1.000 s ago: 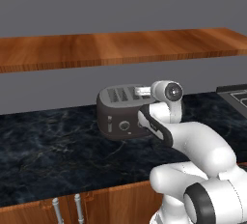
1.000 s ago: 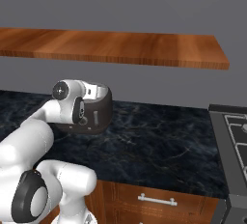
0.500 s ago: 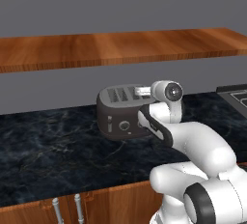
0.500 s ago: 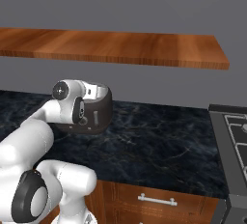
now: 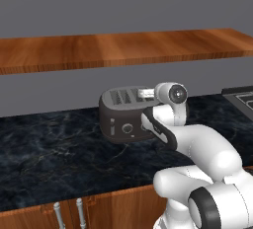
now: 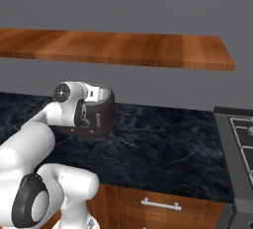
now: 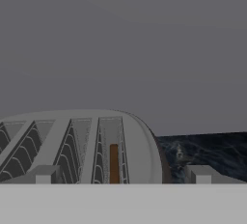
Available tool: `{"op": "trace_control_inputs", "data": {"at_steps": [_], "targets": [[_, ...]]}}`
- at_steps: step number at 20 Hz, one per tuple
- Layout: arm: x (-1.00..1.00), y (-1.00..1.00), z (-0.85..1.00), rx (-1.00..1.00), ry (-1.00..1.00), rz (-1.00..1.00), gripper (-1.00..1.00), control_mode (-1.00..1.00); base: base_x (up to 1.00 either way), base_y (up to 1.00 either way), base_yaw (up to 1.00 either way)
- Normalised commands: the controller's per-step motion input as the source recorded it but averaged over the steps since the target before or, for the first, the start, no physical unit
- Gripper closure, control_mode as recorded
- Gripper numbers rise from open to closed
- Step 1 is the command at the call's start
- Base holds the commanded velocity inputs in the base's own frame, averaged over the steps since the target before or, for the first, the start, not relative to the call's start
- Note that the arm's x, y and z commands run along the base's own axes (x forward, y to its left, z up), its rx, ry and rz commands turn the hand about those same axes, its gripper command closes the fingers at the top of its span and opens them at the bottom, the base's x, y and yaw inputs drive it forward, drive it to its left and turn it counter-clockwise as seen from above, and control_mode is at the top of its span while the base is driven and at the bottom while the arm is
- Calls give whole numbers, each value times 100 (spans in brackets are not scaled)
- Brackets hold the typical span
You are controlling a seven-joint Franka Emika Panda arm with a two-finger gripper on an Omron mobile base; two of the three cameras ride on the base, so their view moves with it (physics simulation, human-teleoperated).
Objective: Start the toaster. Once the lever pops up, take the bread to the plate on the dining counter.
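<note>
The dark grey toaster [image 5: 123,117] stands on the black-topped counter against the grey wall, also seen as the toaster [image 6: 101,114] from the right. My hand hangs just above its right end. In the hand view, the toaster [image 7: 140,146] lies directly below, its slots running away from me. The bread [image 7: 114,164], a thin brown slice, stands sunk in the rightmost slot. My gripper [image 7: 121,175] is open, one fingertip [image 7: 43,175] over the slots and the other off the toaster's right side. The plate and the dining counter are out of view.
A long wooden shelf [image 5: 123,48] runs along the wall just above the toaster. A stove [image 6: 239,134] sits at the counter's right end. Cabinet doors with silver handles [image 5: 79,213] lie under the black counter [image 5: 49,159].
</note>
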Motion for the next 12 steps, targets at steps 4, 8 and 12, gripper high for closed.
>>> {"op": "trace_control_inputs", "data": {"at_steps": [4, 8, 12], "targets": [[0, 0, 0, 0, 0, 0, -100, -100, 0, 0, 0], [0, 0, 0, 0, 0, 0, -100, -100, 0, 0, 0], [0, 0, 0, 0, 0, 0, -100, -100, 0, 0, 0]]}}
